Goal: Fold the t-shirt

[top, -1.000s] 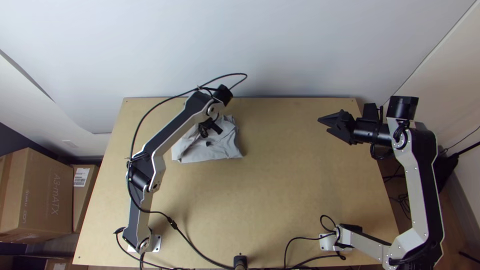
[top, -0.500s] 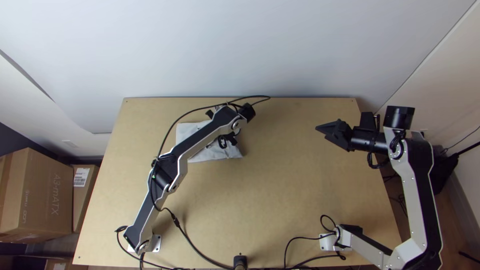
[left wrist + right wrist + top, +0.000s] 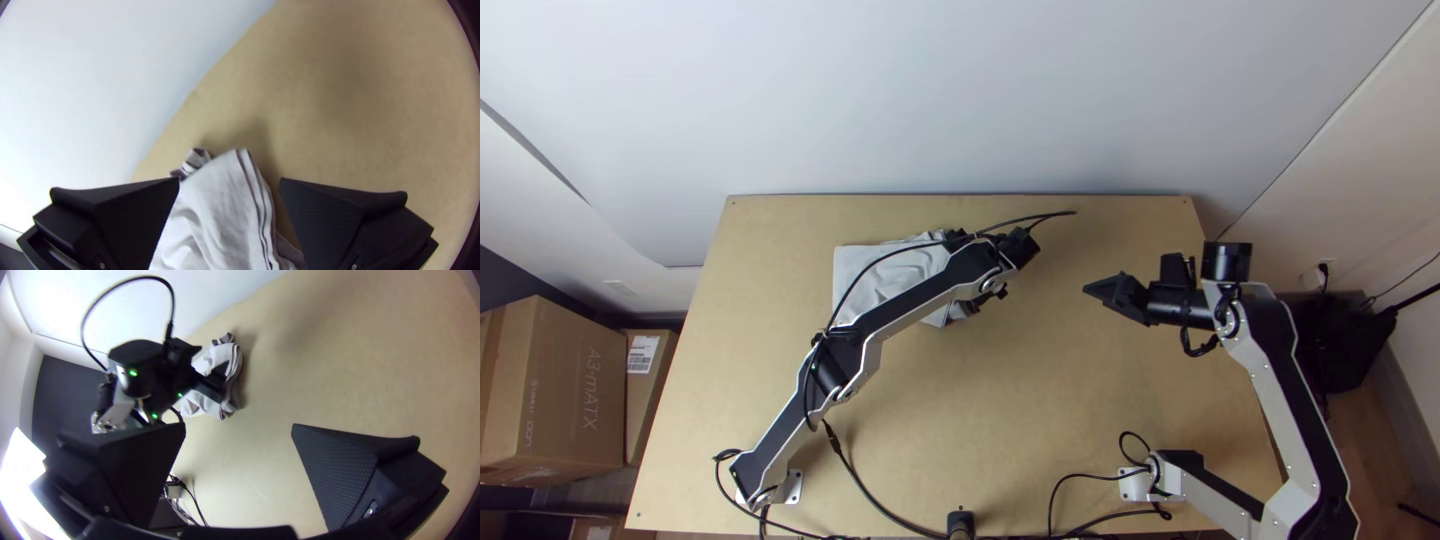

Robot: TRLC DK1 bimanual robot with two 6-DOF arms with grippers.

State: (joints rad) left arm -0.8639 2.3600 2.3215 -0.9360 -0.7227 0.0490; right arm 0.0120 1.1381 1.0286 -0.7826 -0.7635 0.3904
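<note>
My left gripper (image 3: 958, 240) is at the right end of the light grey t-shirt (image 3: 865, 262), partly under its own wrist in the top view. The shirt lies as a compact, wrinkled, layered bundle at the table's back left. In the left wrist view the left gripper (image 3: 230, 180) is open, with the layered edge of the shirt (image 3: 215, 210) between its fingers. My right gripper (image 3: 1105, 295) hangs over the table's right side, away from the shirt; in the right wrist view this gripper (image 3: 239, 426) stands open, the shirt (image 3: 220, 357) farther off.
The light wooden table (image 3: 1040, 400) has bare surface between the arms and at its front. A pale wall (image 3: 960, 100) rises behind its back edge. Black cables (image 3: 865, 485) run along the front. Cardboard boxes (image 3: 555, 390) stand beyond the left edge.
The left arm has swung right over the shirt to its right end, uncovering the shirt's left part. The right arm has shifted left and a little toward the front.
</note>
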